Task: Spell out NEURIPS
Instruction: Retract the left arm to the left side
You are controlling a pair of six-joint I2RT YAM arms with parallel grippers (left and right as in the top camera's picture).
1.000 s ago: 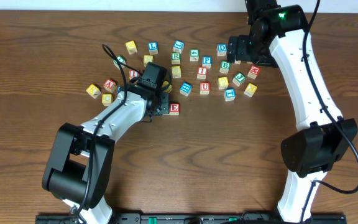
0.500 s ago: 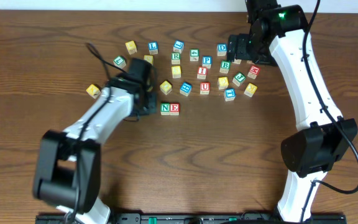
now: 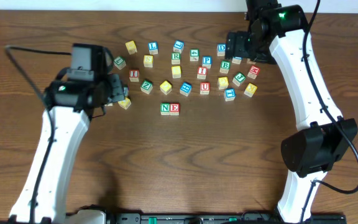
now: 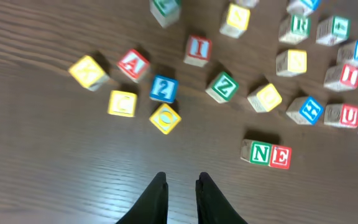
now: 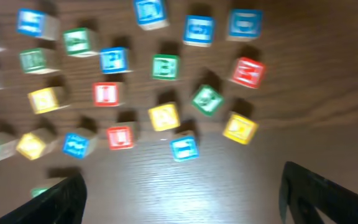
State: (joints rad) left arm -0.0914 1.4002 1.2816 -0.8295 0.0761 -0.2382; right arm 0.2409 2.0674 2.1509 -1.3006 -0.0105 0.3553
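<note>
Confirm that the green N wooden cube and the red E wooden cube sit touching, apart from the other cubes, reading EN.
Wrong order: they read NE. The overhead view shows the green N wooden cube left of the red E wooden cube, touching, apart from the other cubes.

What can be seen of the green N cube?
The green N cube is a small block of pale wood, its top face showing a green N in a green frame. It lies flat on the brown table, touching the red E cube at its right side, apart from the other cubes. Nothing holds it.
</note>
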